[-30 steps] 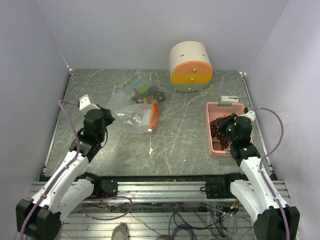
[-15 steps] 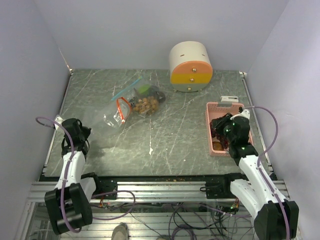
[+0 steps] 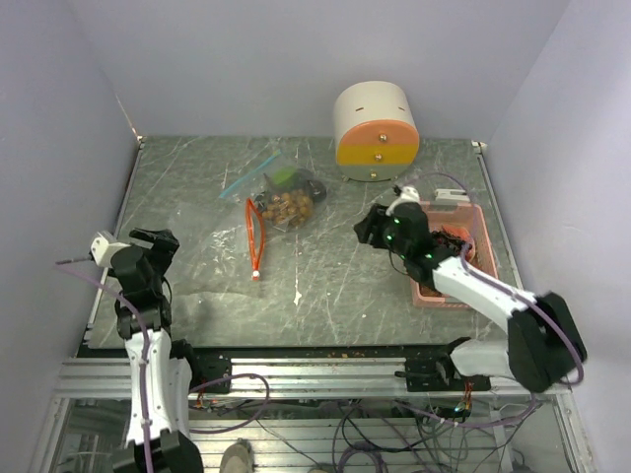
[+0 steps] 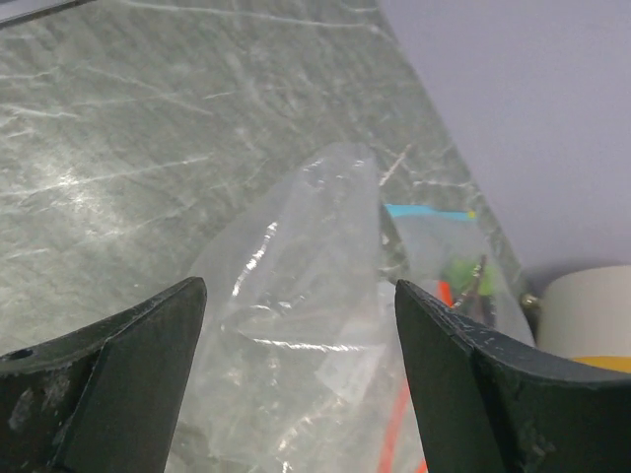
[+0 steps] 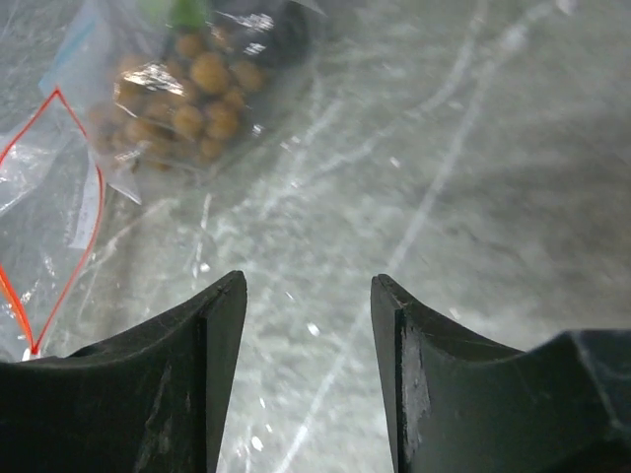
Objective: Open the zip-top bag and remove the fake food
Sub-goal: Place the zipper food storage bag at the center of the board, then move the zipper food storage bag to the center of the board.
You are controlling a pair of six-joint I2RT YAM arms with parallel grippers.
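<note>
The clear zip-top bag (image 3: 258,205) lies at the table's middle left, its blue zip edge toward the far left. Inside it, fake food shows: a tan-brown grape bunch (image 3: 287,207) (image 5: 197,94) and a green piece (image 3: 283,178) (image 4: 458,271). My left gripper (image 3: 156,242) (image 4: 298,291) stands open at the left edge, apart from the bag (image 4: 306,335) ahead of it. Over bare table right of the bag, my right gripper (image 3: 367,228) (image 5: 308,281) is open and empty.
A pink perforated basket (image 3: 418,211) sits at the right, partly under my right arm, with reddish pieces (image 3: 455,236) in it. A cream and orange drum-shaped container (image 3: 375,130) stands at the back. Walls close in on both sides.
My left gripper let go of an empty orange-edged bag, pulled back to the left edge and opened. My right gripper left the basket, swung left toward the bag and opened. The empty bag settled flatter.
</note>
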